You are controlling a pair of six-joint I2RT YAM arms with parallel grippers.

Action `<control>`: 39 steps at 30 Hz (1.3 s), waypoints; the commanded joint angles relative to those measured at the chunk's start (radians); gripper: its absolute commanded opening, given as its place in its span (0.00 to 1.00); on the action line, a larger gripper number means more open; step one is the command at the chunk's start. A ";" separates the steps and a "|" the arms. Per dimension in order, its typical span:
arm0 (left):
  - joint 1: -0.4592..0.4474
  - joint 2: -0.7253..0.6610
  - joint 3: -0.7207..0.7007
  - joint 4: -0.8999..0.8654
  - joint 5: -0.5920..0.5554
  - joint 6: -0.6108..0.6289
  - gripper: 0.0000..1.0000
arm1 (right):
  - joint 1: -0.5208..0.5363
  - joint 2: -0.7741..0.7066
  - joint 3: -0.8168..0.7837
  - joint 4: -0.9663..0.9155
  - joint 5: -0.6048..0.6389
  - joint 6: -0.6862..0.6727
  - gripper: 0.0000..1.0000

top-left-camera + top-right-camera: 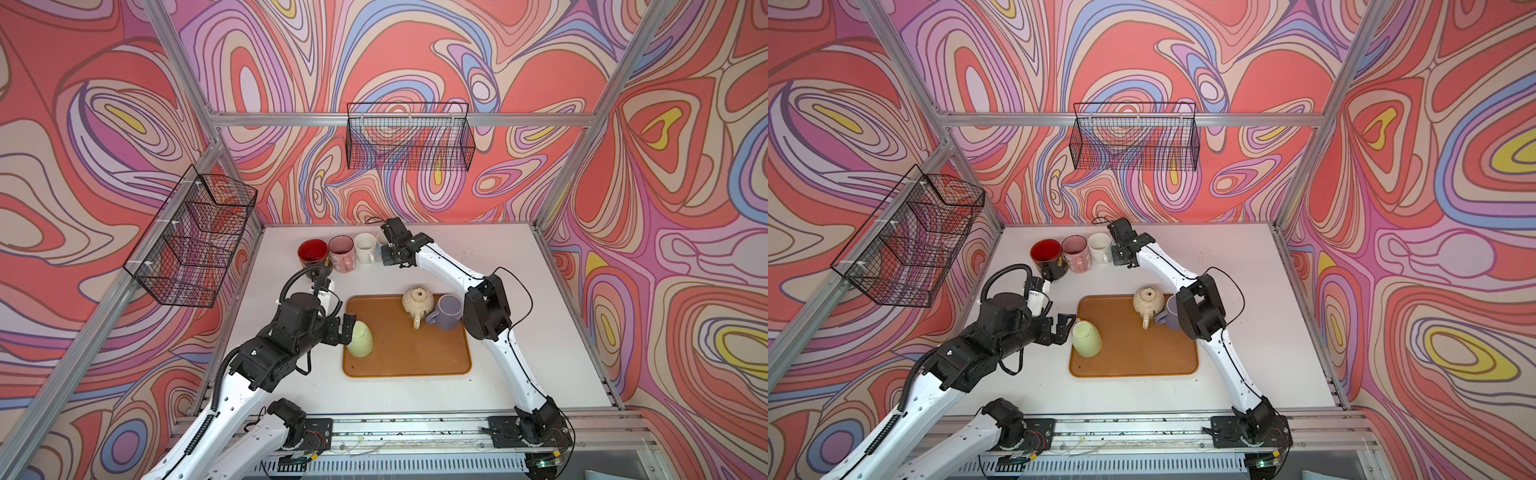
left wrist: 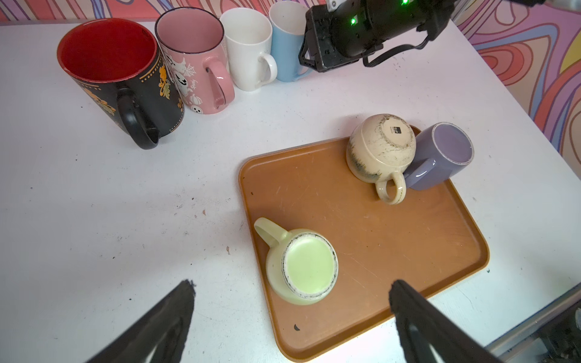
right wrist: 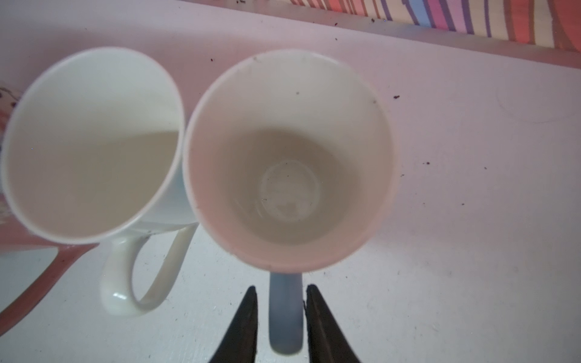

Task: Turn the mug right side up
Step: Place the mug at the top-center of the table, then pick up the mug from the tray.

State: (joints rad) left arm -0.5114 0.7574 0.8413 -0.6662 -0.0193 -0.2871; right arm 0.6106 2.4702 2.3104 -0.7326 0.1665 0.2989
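On the brown tray (image 1: 415, 361) a pale green mug (image 1: 360, 338) (image 2: 301, 265) stands upside down at the near left corner, its handle toward the table's left. My left gripper (image 2: 292, 284) is open just to the left of this mug, with nothing between its fingers. At the back of the table a light blue mug (image 3: 289, 157) (image 2: 284, 47) stands upright. My right gripper (image 3: 281, 287) is over its handle (image 3: 285, 314), jaws astride it and slightly parted, with a gap showing on one side.
A cream mug (image 1: 417, 303) and a purple mug (image 1: 448, 309) sit upside down, touching, at the tray's far right. A black-and-red mug (image 1: 312, 254), a pink mug (image 1: 341, 251) and a white mug (image 1: 365, 247) stand upright in the back row. Wire baskets (image 1: 409, 137) (image 1: 195, 241) hang on the walls.
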 commanded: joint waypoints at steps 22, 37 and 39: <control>-0.338 0.441 0.238 -0.050 -0.216 -0.088 0.89 | -0.050 -0.778 -0.815 0.261 -0.020 0.029 0.51; -0.455 0.828 0.462 -0.049 -0.254 -0.221 0.75 | -0.268 -1.291 -1.353 0.302 -0.042 0.124 0.51; -0.461 0.875 0.499 -0.060 -0.251 -0.234 0.74 | -0.271 -1.325 -1.398 0.309 -0.016 0.152 0.52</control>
State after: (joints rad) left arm -0.9615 1.5879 1.2938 -0.7067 -0.2630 -0.4740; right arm 0.3454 1.1790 0.9588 -0.4473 0.1226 0.4015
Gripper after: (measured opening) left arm 0.748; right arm 0.516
